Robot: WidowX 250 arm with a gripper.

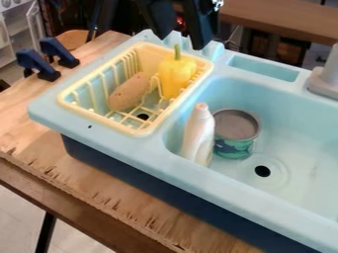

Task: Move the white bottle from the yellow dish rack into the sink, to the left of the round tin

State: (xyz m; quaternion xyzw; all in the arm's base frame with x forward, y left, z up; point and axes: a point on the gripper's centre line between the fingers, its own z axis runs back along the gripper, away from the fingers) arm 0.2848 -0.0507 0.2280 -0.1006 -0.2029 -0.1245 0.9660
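Hung at 12 o'clock in the camera view, with end effector (180, 42) parted and gripping nothing; directly toward 6 o'clock from its tips, and nearest to it, a yellow pepper (176, 76) in a pale-yellow rack (99, 118), stem toward 12; toward 7, a brown potato (129, 92), long axis running 1 to 7; toward 5, in the blue sink (297, 143), a tin can (236, 129) just beside a white bottle (200, 133).
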